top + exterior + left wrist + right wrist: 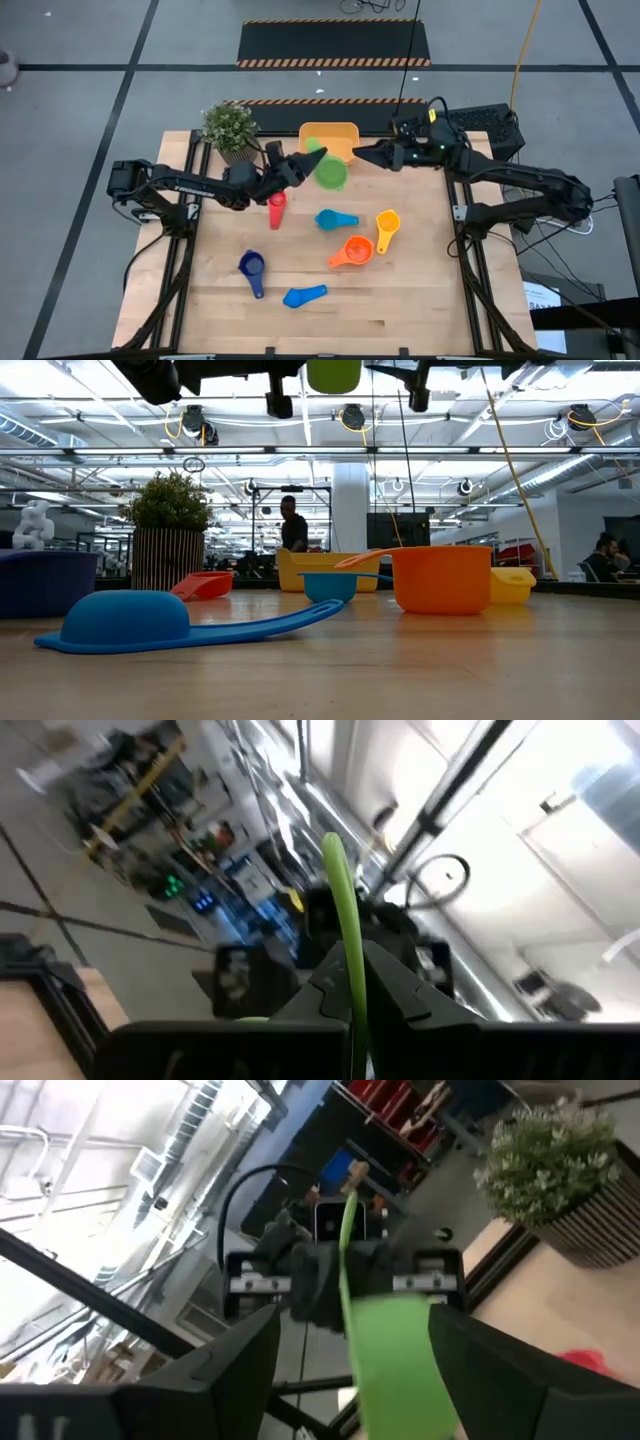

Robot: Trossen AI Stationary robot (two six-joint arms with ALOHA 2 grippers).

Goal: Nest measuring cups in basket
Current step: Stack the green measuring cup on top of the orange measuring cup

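Light blue cup (pixel 305 295) and dark blue cup (pixel 252 270) nearest on the surface (pixel 400 300), then orange cup (pixel 353 251), yellow cup (pixel 387 226), second light blue cup (pixel 335 219) and red cup (pixel 277 209). Farther, green cup (pixel 331 172) aloft just before the basket (pixel 330 135), handle clamped in left end effector (pixel 305 160). Right end effector (pixel 362 153) beside it, fingers apart.

The high view looks down at a slant on the pale wooden table (pixel 400 300); the low view sits at tabletop height, looking level across it into the room; each wrist view faces the other arm, close up; all four share the round green plastic measuring cup (pixel 331 172).
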